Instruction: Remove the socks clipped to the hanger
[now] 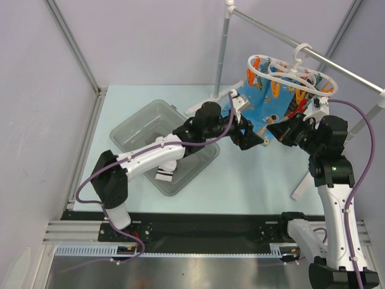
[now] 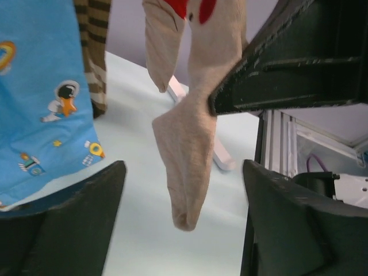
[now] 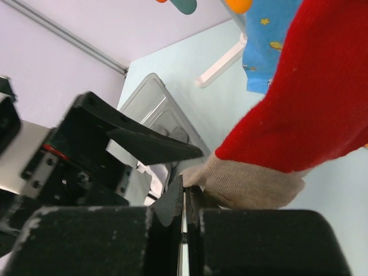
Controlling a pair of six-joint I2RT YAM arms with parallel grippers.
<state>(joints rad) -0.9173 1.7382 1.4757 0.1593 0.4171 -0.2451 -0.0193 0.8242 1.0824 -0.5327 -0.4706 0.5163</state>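
Stock on your bench, largest first:

- Table [image 1: 252,180], pale green, both arms reaching over it.
- Metal rail [image 1: 349,71], silver, crossing the far right corner on its stand.
- Bin [image 1: 139,127], clear plastic, on the table under your left arm.
- Hanger [image 1: 293,73], white oval ring, hooked on the rail, socks hanging below it.
- Blue sock [image 2: 40,98], cartoon prints, hanging at the left of your left wrist view.
- Beige sock [image 2: 187,149], red patch, dangling toe-down.
- Striped sock [image 2: 95,52], brown and tan, behind the blue one.
- Left gripper [image 1: 252,137], jaws spread wide, the beige sock hanging between them.
- Right gripper [image 3: 183,196], fingers pressed together, pinching the beige sock's fabric.
- Orange clip [image 3: 238,4], above the blue sock.
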